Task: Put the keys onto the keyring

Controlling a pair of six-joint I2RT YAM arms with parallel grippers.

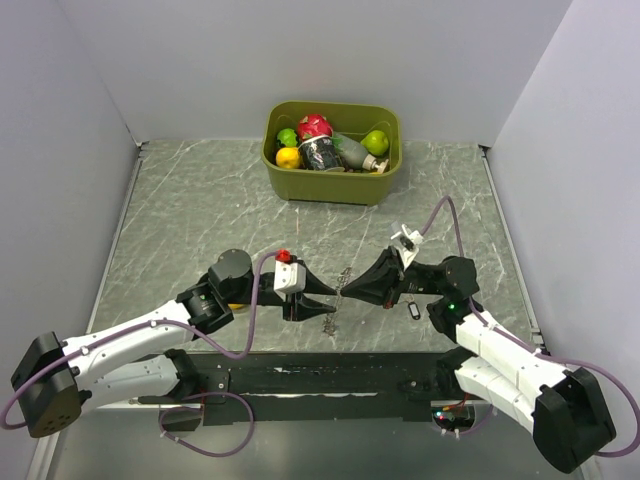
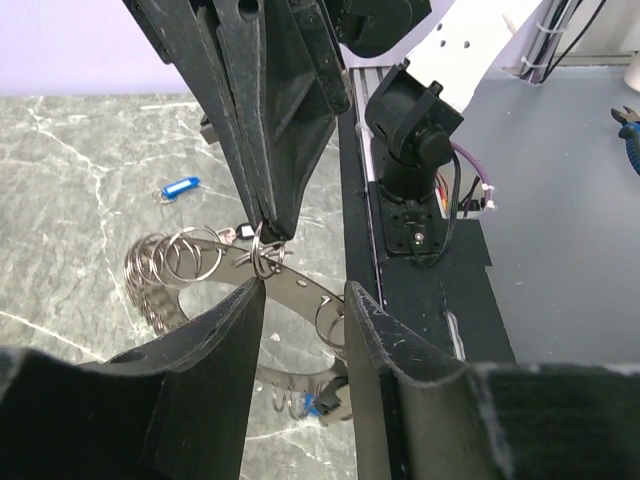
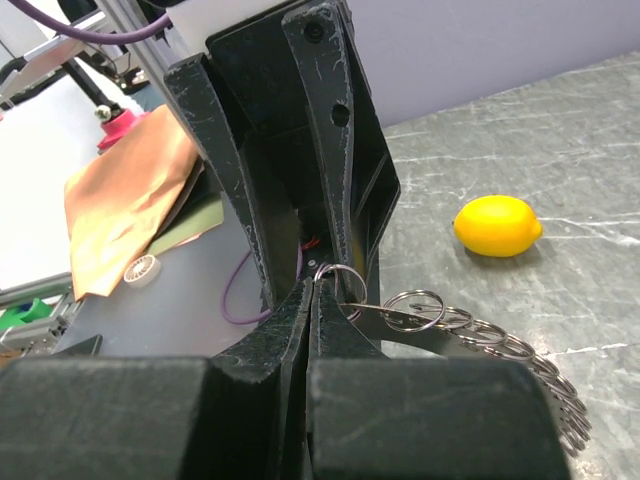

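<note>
The keyring (image 2: 300, 290) hangs between my two grippers high above the table, a flat grey band with many small split rings (image 3: 480, 335) along its rim. My right gripper (image 3: 315, 287) is shut on one small split ring at the band's edge. In the left wrist view, the same gripper's fingers (image 2: 265, 150) come down from above. My left gripper (image 2: 305, 300) stands open facing it, its fingertips either side of the band. One blue and black key (image 2: 325, 405) hangs from the band below. A loose blue key (image 2: 180, 188) lies on the table by the right arm (image 1: 415, 312).
A yellow lemon (image 3: 497, 225) lies on the marble table, partly hidden under the left arm (image 1: 237, 306). An olive bin (image 1: 330, 178) with fruit and bottles stands at the back. The black mounting rail (image 1: 330, 378) runs along the near edge.
</note>
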